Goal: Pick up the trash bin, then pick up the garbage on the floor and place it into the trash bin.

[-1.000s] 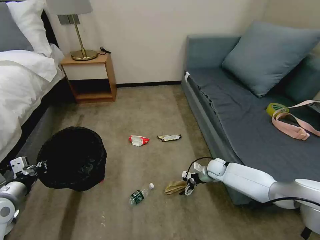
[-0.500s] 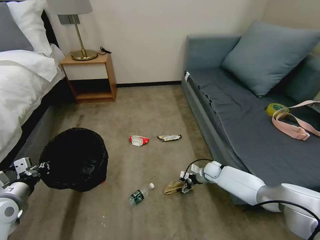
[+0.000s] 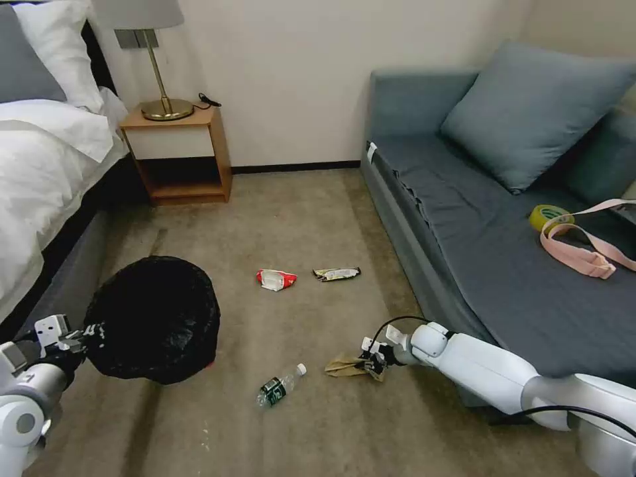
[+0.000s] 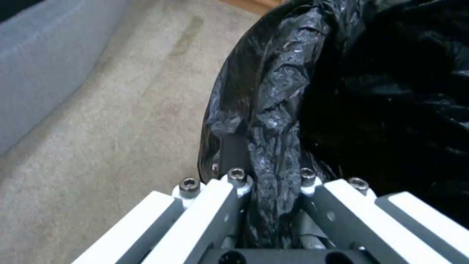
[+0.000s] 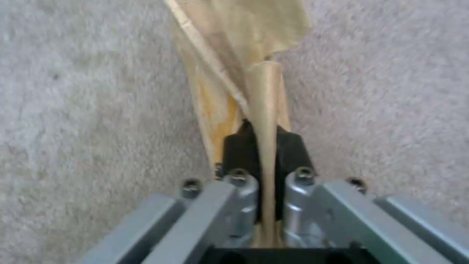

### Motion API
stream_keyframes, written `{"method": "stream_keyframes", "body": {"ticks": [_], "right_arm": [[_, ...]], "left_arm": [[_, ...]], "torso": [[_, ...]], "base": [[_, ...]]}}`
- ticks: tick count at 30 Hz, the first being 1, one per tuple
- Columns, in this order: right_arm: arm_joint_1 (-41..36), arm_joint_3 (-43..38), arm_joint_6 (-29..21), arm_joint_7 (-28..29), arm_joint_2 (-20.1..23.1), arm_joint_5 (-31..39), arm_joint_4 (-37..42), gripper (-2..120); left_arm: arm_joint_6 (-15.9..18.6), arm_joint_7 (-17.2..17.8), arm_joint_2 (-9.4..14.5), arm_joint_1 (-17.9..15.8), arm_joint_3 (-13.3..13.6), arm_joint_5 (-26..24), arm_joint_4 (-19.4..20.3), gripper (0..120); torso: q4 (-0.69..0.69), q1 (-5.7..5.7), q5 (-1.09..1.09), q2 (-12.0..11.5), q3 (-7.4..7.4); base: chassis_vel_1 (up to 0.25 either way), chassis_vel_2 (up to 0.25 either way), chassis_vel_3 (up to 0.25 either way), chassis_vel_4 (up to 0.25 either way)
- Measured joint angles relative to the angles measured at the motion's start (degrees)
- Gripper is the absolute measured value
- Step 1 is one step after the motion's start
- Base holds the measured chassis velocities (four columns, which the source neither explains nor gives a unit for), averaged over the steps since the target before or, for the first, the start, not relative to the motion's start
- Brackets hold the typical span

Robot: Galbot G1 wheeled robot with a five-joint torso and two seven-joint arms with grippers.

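Note:
My left gripper is shut on the rim of the trash bin, a round bin lined with a crinkly black bag, held tilted beside the bed. Low over the carpet, my right gripper is shut on the crumpled brown paper; the wrist view shows the paper pinched between the black pads. A clear bottle with a green label lies left of it. Farther back on the floor lie a red-white wrapper and a dark-gold wrapper.
A grey sofa runs along the right, with a yellow tape roll and a pink strap on it. A bed stands at the left, and a wooden nightstand with a lamp at the back wall.
My right gripper lowered toward the carpet and closed on the brown paper, which now stretches out to its left. The bin in my left gripper drifted slightly right and down.

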State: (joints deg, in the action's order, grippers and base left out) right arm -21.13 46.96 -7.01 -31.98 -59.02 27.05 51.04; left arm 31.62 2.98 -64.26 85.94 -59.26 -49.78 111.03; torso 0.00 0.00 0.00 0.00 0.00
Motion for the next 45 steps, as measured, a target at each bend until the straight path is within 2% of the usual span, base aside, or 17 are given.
{"method": "stream_keyframes", "body": {"ticks": [6, 10, 11, 14, 20, 21, 24, 28, 29, 33, 34, 38, 45], "right_arm": [[-2.91, -6.4, -1.29, 3.33, 4.43, 1.27, 9.22, 0], [-2.8, -14.03, -1.78, 6.91, 8.52, 6.75, 23.59, 0], [-2.8, -14.03, -1.78, 6.91, 8.52, 6.75, 23.59, 0], [0.38, -17.26, -0.97, 9.32, 9.81, 12.75, 31.56, 0], [6.96, -19.94, 0.23, 12.05, 8.27, 24.11, 43.16, 0], [6.96, -19.94, 0.23, 12.05, 8.27, 24.11, 43.16, 0], [11.02, -17.6, 0.31, 13.63, 5.93, 28.46, 49.44, 0], [13.35, -12.95, 0.31, 15.39, 2.56, 29.92, 53.3, 0], [13.35, -12.95, 0.31, 15.39, 2.56, 29.92, 53.3, 0], [15.08, -6.91, 0.3, 15.36, -3.89, 29.05, 51.77, 0], [15.08, -6.91, 0.3, 15.36, -3.89, 29.05, 51.77, 0], [15.69, -2.59, 0.88, 14.11, -10.96, 26.73, 45.02, 0], [14.8, -0.15, 1.37, 13.83, -14.63, 24.24, 38.97, 0]], "left_arm": [[0.0, 0.23, -0.33, 0.81, 0.84, -0.57, 0.38, 2], [-0.02, 0.29, -0.17, 1.29, 1.79, -0.69, 0.81, 2], [-0.02, 0.29, -0.17, 1.29, 1.79, -0.69, 0.81, 2], [-0.15, 0.3, -0.03, 1.64, 2.39, -0.69, 1.18, 2], [-0.18, 0.35, -0.17, 1.26, 3.71, -0.52, 1.44, 2], [-0.18, 0.35, -0.17, 1.26, 3.71, -0.52, 1.44, 2], [-0.2, 0.38, -0.32, 1.17, 4.53, -0.25, 1.54, 2], [-0.21, 0.46, -0.37, 1.04, 5.06, -0.07, 1.83, 2], [-0.21, 0.46, -0.37, 1.04, 5.06, -0.07, 1.83, 2], [-0.1, 0.6, -0.23, 0.97, 6.12, 0.43, 2.35, 2], [-0.1, 0.6, -0.23, 0.97, 6.12, 0.43, 2.35, 2], [0.22, 1.22, 0.12, 0.07, 7.48, 0.92, 3.01, 2], [0.4, 1.43, -0.03, -0.28, 7.92, 0.92, 3.4, 2]], "torso": [[-0.02, 0.0, 0.01, 0.0, 0.0], [-0.02, 0.0, 0.01, 0.0, 0.0], [-0.02, 0.0, 0.01, 0.0, 0.0], [0.01, 0.0, -0.03, 0.0, 0.0], [0.0, 0.0, -0.02, 0.0, 0.0], [0.0, 0.0, -0.02, 0.0, 0.0], [0.01, 0.0, -0.02, 0.0, 0.0], [0.01, 0.0, -0.01, 0.0, 0.0], [0.01, 0.0, -0.01, 0.0, 0.0], [0.01, 0.0, -0.01, 0.0, 0.0], [0.01, 0.0, -0.01, 0.0, 0.0], [0.01, 0.0, -0.02, 0.0, 0.0], [0.0, 0.0, -0.02, 0.0, 0.0]], "base": [[0.0, 0.0, 0.0, 0.0], [0.0, 0.0, 0.0, 0.0], [0.0, 0.0, 0.0, 0.0], [0.0, 0.0, 0.0, 0.0], [0.0, 0.0, 0.0, 0.0], [0.0, 0.0, 0.0, 0.0], [0.0, 0.0, 0.0, 0.0], [0.0, 0.0, 0.0, 0.0], [0.0, 0.0, 0.0, 0.0], [0.0, 0.0, 0.0, 0.0], [0.0, 0.0, 0.0, 0.0], [0.0, 0.0, 0.0, 0.0], [0.0, 0.0, 0.0, 0.0]]}}
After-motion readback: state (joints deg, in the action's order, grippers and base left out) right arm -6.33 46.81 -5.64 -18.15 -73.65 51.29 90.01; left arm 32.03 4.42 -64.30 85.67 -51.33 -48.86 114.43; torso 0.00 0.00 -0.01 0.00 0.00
